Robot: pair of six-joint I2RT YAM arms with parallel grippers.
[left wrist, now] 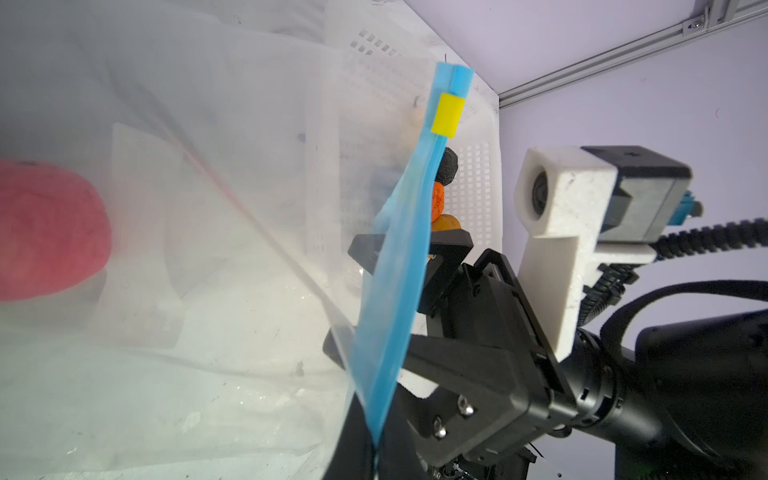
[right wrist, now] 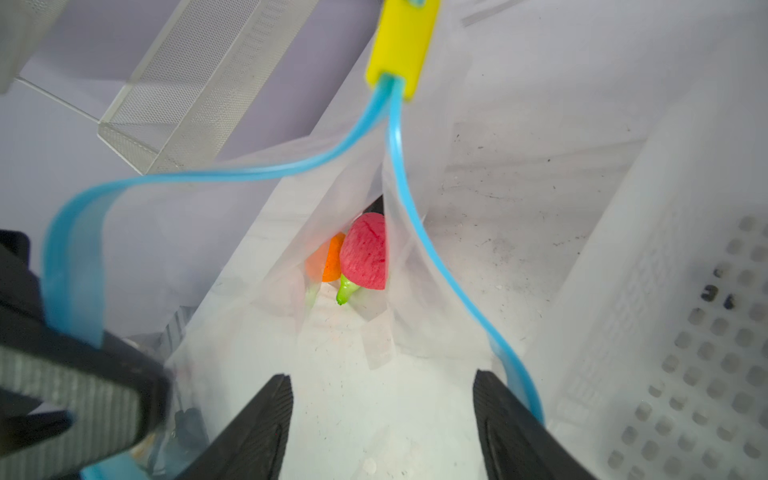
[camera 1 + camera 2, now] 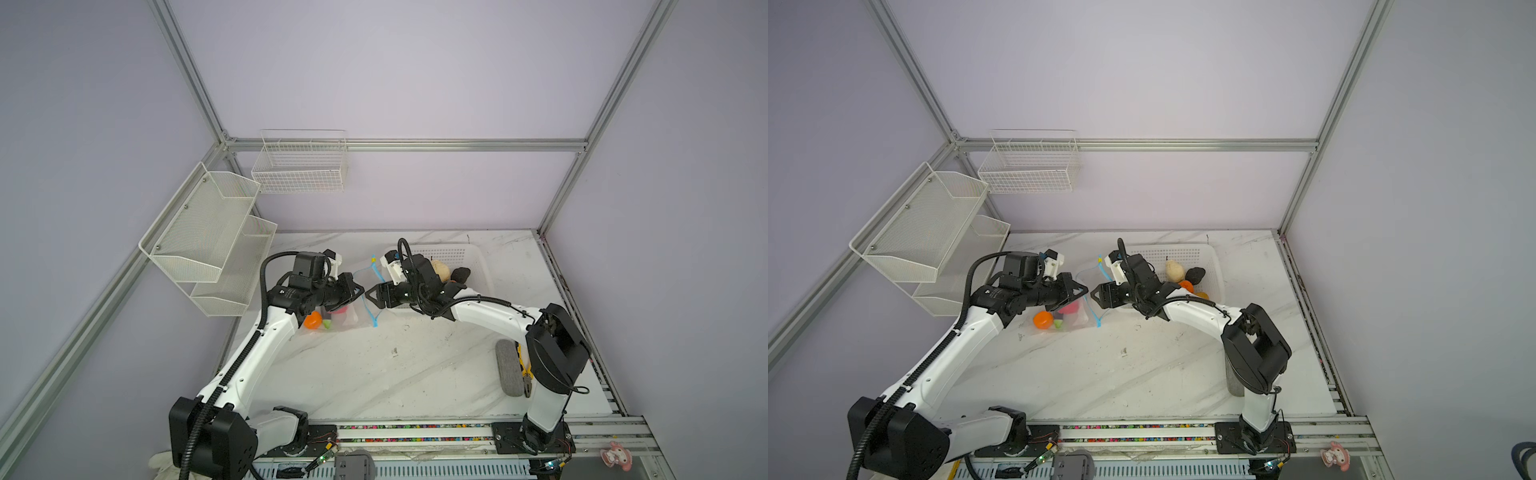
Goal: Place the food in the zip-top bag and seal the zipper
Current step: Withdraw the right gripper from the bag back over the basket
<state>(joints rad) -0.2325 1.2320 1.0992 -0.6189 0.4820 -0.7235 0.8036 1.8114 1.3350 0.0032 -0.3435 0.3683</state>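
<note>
Both reaching inward, left jaws clamped on zipper point(image 1: 399, 270), right jaws wide, empty, facing zip-top bag point(image 1: 208, 208)

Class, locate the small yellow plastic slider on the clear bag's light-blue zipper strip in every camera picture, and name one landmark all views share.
In a top view: small yellow plastic slider just left of the white perforated plastic basket.
In a top view: slider, same spot.
Left wrist: slider before the basket wall.
Right wrist: slider where the light-blue zipper strip's two halves meet.
Shared landmark: the basket.
</note>
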